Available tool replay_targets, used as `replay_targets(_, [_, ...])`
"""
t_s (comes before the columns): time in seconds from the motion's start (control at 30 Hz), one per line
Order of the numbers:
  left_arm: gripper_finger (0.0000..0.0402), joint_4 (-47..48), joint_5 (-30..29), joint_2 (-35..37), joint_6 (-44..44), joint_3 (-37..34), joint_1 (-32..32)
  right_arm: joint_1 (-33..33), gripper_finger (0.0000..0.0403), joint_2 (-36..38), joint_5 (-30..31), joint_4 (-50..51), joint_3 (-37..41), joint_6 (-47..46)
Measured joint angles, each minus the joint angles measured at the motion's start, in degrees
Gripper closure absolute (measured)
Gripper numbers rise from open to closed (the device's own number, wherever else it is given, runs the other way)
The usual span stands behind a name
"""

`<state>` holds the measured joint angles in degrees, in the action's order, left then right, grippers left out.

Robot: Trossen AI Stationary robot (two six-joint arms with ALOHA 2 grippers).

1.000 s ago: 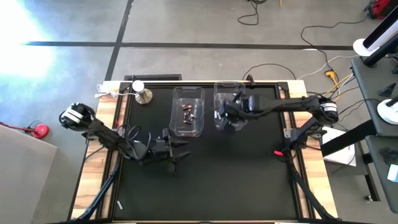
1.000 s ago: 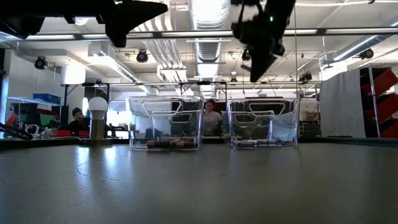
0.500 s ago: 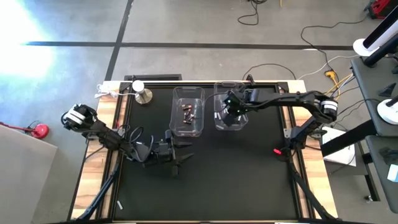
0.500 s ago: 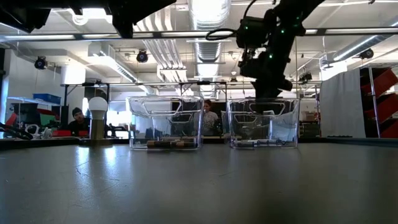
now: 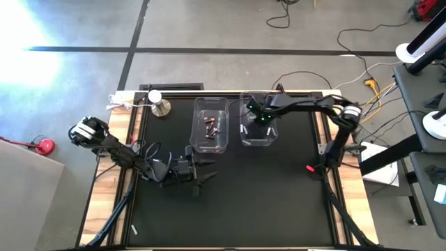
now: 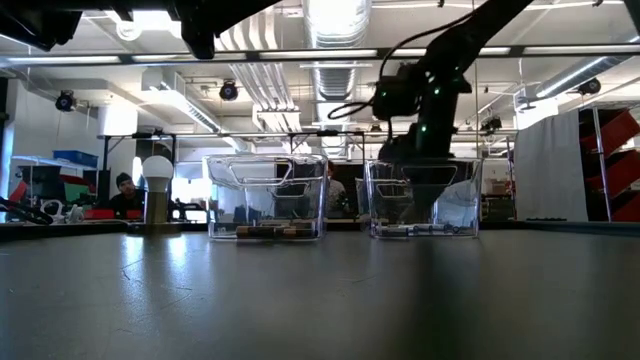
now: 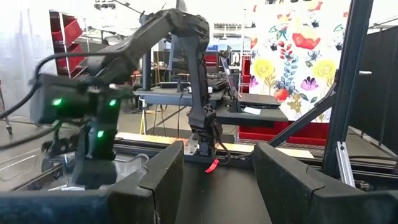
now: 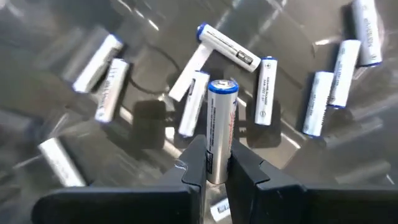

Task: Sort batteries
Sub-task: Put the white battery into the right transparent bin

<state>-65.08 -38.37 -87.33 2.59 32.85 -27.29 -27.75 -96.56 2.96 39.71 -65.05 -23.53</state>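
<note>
Right pincer [image 8: 217,163] clamps white, blue-tipped battery [image 8: 219,121].

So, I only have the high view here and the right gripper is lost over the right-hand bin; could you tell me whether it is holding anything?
Observer: Yes, the right gripper is shut on a white battery with a blue end, held between its fingers.
Operator: Thank you. Is that bin empty beneath it?
Observer: No, the right wrist view shows other white batteries lying loose on the floor of the right bin.
Operator: And the left bin?
Observer: The low view shows dark batteries along the floor of the left bin. The left gripper waits open above the bare mat.
</note>
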Motion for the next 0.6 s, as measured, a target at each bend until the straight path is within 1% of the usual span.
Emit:
replay_targets(0.17, [0.0229,0.00,0.00,0.00,-0.02,-0.18,0.00,-1.26,0.0374,-5.15,-0.56,0.71,-4.78,-1.26])
replay_targets(0.23, [0.0229,0.02,0.00,0.00,-0.02,-0.25,0.00,-1.99,0.0374,-6.86,-2.13,1.63,-6.71,-2.08])
replay_targets(0.33, [0.0229,0.02,0.00,0.00,-0.01,-0.26,0.00,-3.07,0.0374,-9.87,-4.65,6.01,-9.68,-2.92])
replay_targets(0.47, [0.0229,0.07,0.00,0.02,0.10,-0.10,0.00,-3.82,0.0374,-13.40,-4.50,12.02,-12.94,-2.89])
replay_targets(0.6, [0.0229,0.07,0.00,0.02,0.11,-0.08,0.00,-3.72,0.0374,-14.94,-4.02,13.21,-14.34,-2.69])
